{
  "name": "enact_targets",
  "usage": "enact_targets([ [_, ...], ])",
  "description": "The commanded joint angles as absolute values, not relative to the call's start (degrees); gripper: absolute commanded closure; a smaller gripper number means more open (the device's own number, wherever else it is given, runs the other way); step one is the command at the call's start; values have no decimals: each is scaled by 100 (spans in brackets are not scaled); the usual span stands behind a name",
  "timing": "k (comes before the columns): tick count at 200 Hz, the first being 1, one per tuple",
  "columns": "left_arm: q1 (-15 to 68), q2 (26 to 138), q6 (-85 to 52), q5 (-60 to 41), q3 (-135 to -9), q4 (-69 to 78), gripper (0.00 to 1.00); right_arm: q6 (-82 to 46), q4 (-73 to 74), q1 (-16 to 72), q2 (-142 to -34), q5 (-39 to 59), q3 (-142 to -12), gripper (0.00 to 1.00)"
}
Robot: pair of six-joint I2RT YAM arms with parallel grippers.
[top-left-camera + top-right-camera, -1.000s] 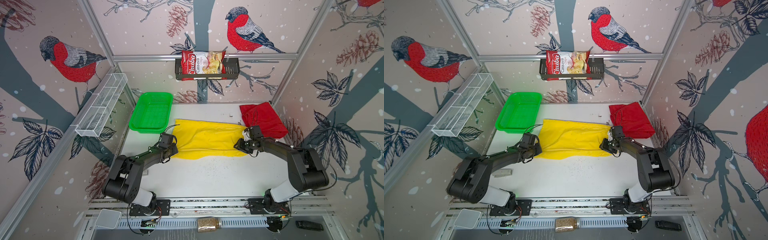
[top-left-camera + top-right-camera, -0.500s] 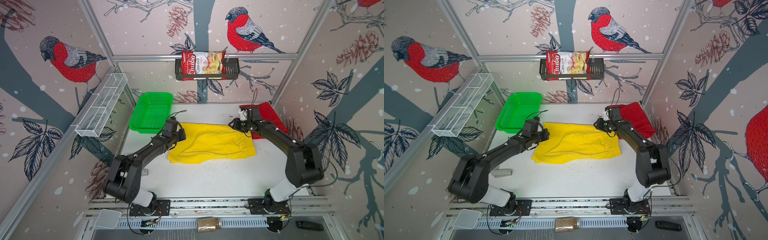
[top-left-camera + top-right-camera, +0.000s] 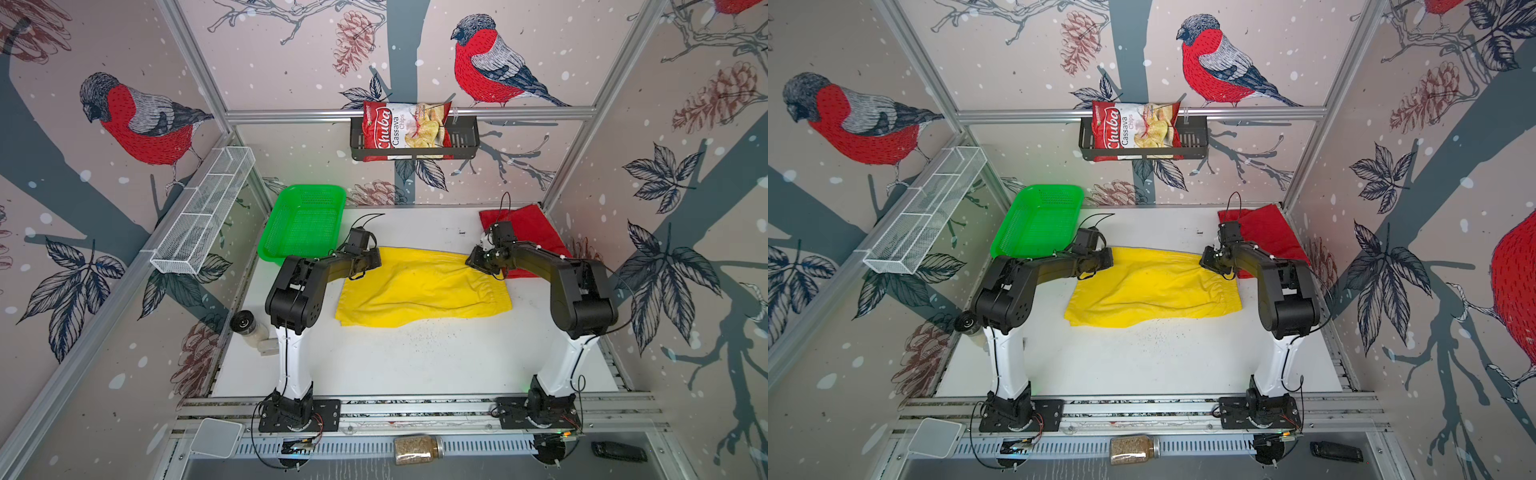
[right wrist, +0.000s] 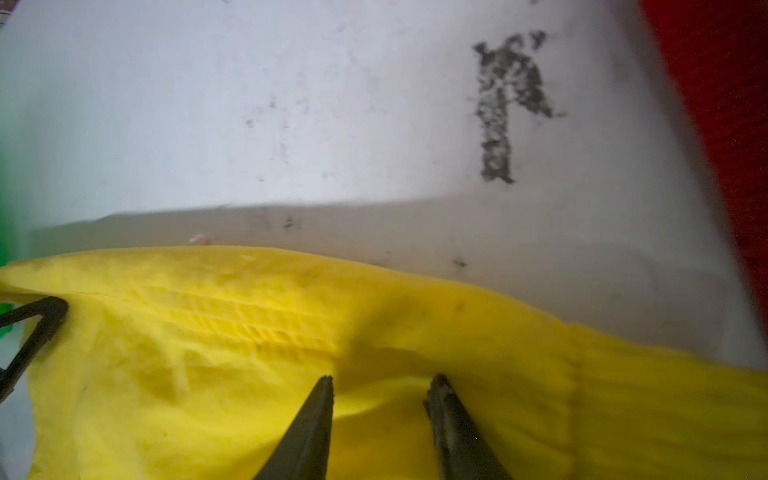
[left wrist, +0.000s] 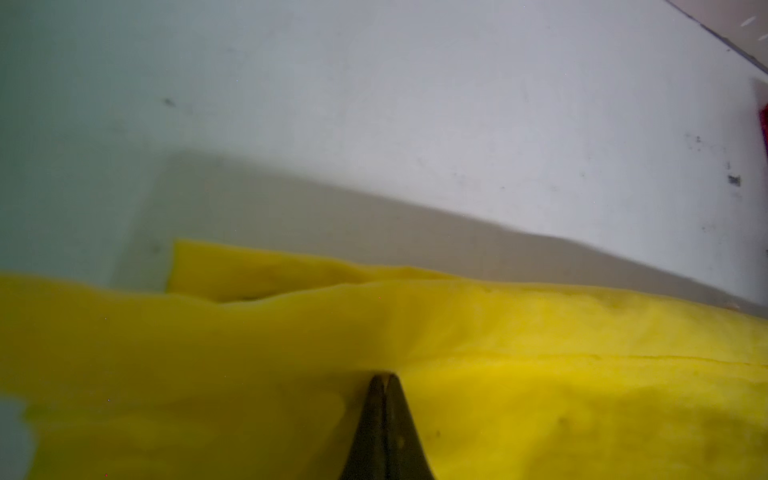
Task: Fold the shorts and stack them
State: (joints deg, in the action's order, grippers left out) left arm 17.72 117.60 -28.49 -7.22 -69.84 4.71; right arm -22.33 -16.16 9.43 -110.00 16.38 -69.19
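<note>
While the red shorts [image 3: 534, 226] lie at the surface's [image 3: 415, 365] far right corner, the left hand [image 3: 375, 260] pinches the yellow shorts [image 3: 419, 291] by the far edge (raised slightly) mid-surface, and the right hand is part open at that edge.

The left end effector [image 3: 374, 261] and right end effector [image 3: 473, 262] are no longer at the near corners of the yellow shorts [image 3: 419, 291]. They are now at the far edge, held just above the tabletop [image 3: 415, 365]. The cloth is more rumpled and reaches farther right and slightly nearer. Both arms' elbows stand higher.
</note>
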Motion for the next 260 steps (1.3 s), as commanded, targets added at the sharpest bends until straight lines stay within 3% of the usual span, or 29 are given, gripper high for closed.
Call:
enact_targets([
  [1, 1641, 11788, -2901, -461, -6747, 505, 97, -2041, -1531, 823, -11088, 1282, -6760, 58],
  [32, 1526, 11585, -2780, -446, -6551, 466, 97, -2015, -1542, 801, -10968, 1143, -6750, 50],
  [54, 1528, 11121, -2742, -617, -6539, 467, 90, -1934, -1657, 1035, -10359, 1070, -6954, 42],
  [83, 1679, 10328, -2782, -867, -6594, 155, 78, -2007, -1948, 1276, -9469, 994, -6915, 43],
  [105, 1937, 9788, -2885, -974, -6289, -98, 76, -2194, -1901, 1409, -8904, 1262, -6234, 46],
  [154, 2338, 9186, -3804, -1222, -4403, 261, 85, -2813, -1162, 1537, -8325, 1673, -4494, 50],
  [184, 2295, 8963, -4408, -733, -3655, 83, 92, -2944, -890, 1595, -8373, 1645, -4004, 51],
  [260, 1542, 8071, -4998, -10, -2435, -598, 93, -3929, -154, 2649, -8384, 1477, -3006, 52],
])
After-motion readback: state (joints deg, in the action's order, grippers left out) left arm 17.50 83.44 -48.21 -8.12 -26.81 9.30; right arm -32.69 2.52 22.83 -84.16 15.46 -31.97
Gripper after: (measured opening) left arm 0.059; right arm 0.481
